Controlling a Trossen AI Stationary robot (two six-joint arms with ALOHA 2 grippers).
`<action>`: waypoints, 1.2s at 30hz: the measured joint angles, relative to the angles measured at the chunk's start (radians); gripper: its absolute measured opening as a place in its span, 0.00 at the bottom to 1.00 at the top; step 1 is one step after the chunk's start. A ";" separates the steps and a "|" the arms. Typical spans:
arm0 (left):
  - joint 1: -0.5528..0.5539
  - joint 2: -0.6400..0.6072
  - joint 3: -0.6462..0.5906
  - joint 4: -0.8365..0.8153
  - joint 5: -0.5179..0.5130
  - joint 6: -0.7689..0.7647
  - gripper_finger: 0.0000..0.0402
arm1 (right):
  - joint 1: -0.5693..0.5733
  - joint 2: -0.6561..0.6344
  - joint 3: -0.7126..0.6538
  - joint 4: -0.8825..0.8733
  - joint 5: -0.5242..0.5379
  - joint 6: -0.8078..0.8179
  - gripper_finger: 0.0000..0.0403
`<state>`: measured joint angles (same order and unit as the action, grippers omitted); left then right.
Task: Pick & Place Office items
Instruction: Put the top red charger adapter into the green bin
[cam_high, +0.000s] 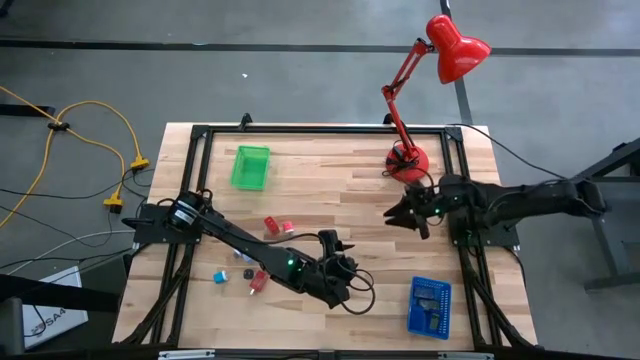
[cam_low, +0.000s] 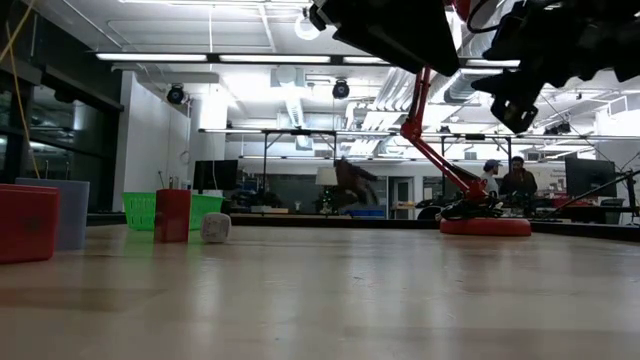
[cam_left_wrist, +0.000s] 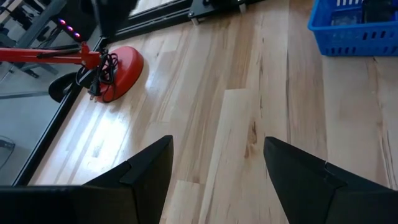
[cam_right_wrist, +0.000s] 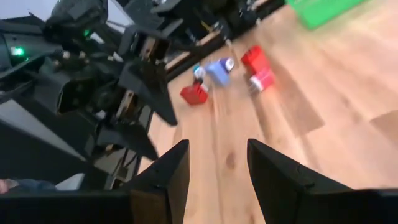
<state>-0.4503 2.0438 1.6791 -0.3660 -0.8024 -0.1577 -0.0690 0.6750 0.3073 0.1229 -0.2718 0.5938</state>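
Note:
Several small office items lie on the table's left half: red pieces (cam_high: 278, 226), a blue one (cam_high: 219, 274), a black one (cam_high: 240, 257) and a red one (cam_high: 258, 283). The right wrist view shows red (cam_right_wrist: 194, 93) and lilac (cam_right_wrist: 219, 70) pieces. My left gripper (cam_high: 338, 243) hovers open over bare wood near the table's middle (cam_left_wrist: 217, 149), right of the items. My right gripper (cam_high: 398, 215) is open too (cam_right_wrist: 217, 152), at the right of the middle, pointing toward the left arm and the items. Neither holds anything.
A green tray (cam_high: 250, 167) sits at the far left and a blue perforated tray (cam_high: 430, 305) at the near right, with things in it. A red desk lamp stands on its base (cam_high: 407, 160) at the far right. Bare wood lies between the grippers.

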 joint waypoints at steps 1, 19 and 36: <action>0.000 0.000 0.000 0.000 0.000 0.000 0.60 | -0.013 -0.007 0.000 0.000 0.000 -0.016 0.36; 0.000 0.000 0.000 0.000 0.000 0.000 0.60 | -0.084 -0.247 0.000 -0.275 0.155 -0.285 0.36; 0.000 0.000 0.000 0.001 0.001 -0.015 0.60 | -0.073 -0.622 -0.029 -0.468 0.200 -0.255 0.36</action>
<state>-0.4500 2.0438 1.6791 -0.3649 -0.8014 -0.1726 -0.1417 0.0532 0.2783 -0.3450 -0.0719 0.3393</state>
